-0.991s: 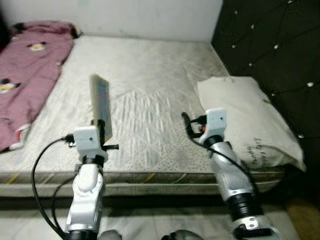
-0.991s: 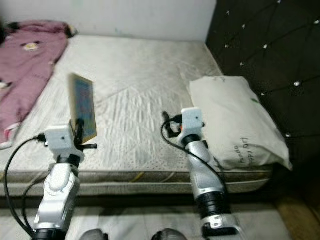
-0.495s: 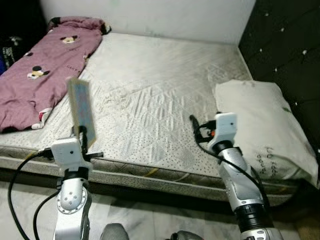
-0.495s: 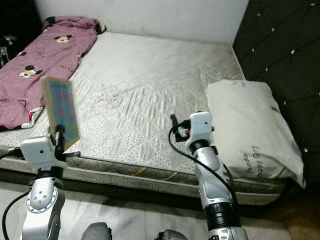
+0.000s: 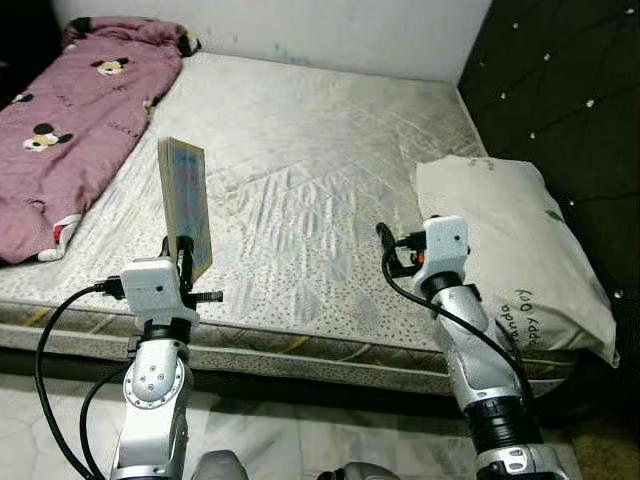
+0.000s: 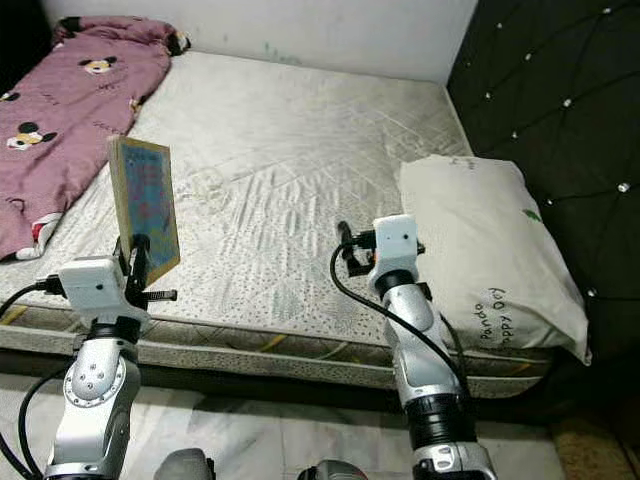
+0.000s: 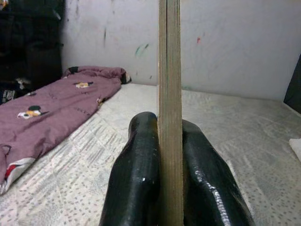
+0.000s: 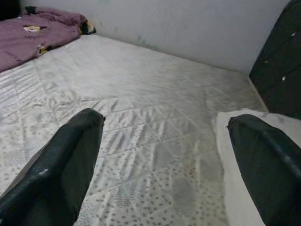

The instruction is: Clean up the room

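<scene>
The left gripper (image 7: 169,188) clamps the lower edge of a thin book (image 5: 186,208), which stands upright above it, long axis vertical, over the mattress (image 5: 320,160) edge. The right gripper (image 8: 169,155), fingers wide apart, hovers beside the pillow (image 5: 510,240)

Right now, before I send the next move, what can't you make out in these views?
- Thin tan-edged book in left hand: cover print too small in the eye views; edge-on in the left wrist view.
- White pillow: printed lettering too small.
- Maroon cartoon-print blanket: cut off by the left edge.
- Floor beyond the mattress: hidden.
</scene>
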### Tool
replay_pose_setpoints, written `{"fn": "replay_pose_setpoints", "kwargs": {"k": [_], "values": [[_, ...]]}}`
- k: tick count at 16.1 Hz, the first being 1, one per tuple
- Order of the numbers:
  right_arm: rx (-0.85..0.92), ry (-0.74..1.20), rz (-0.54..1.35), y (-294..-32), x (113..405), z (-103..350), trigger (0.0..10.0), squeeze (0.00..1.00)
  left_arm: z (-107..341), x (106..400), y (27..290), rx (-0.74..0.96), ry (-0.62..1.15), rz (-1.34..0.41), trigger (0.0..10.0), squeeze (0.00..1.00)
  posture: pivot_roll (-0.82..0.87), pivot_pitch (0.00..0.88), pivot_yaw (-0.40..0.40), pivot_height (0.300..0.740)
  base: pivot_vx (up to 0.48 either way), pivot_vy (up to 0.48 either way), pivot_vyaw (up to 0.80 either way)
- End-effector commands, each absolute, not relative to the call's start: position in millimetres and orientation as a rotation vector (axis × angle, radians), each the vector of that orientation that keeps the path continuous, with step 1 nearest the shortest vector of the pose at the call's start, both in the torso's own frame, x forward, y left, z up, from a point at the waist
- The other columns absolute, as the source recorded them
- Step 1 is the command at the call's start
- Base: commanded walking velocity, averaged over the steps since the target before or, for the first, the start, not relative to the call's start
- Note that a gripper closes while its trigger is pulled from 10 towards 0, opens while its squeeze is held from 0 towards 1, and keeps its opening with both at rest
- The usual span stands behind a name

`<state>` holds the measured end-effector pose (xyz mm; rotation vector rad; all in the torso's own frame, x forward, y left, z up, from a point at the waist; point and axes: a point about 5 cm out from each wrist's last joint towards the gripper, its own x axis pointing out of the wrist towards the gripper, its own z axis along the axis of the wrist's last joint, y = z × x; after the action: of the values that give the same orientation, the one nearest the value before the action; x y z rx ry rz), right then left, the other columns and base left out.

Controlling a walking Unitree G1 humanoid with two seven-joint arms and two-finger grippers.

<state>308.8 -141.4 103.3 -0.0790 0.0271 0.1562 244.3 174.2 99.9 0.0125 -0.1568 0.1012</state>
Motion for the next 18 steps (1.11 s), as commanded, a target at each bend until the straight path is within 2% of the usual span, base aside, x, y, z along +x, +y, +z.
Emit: {"fn": "replay_pose_setpoints", "kwargs": {"k": [1,2,8,12,14,18], "values": [[-0.021,0.031,0.198,-138,308,105,10.0,0.0,103,247,171,0.007,-0.178,0.08,10.0,0.0,0.01,0.0,-0.072,0.74,0.0,0.0,0.0],[-0.005,0.039,0.212,-135,308,105,10.0,0.0,103,248,169,0.005,-0.176,0.072,10.0,0.0,0.01,0.0,-0.072,0.74,0.0,0.0,0.0],[-0.02,0.031,0.19,-137,310,106,10.0,0.0,107,251,164,-0.02,-0.197,0.034,10.0,0.0,0.0,0.0,-0.071,0.74,0.335,0.0,-0.8],[-0.033,0.022,0.174,-139,310,107,10.0,0.0,107,251,163,-0.029,-0.196,0.02,10.0,0.0,0.0,0.0,-0.07,0.74,0.436,0.0,0.0],[-0.113,0.021,0.14,-142,313,107,10.0,0.0,106,251,163,-0.021,-0.184,0.026,10.0,0.0,0.0,0.0,-0.07,0.74,0.334,0.0,0.0],[-0.138,0.028,0.134,-147,314,104,10.0,0.0,101,251,168,0.005,-0.147,0.083,10.0,0.0,0.0,0.0,-0.071,0.74,0.0,0.0,0.0]]}}
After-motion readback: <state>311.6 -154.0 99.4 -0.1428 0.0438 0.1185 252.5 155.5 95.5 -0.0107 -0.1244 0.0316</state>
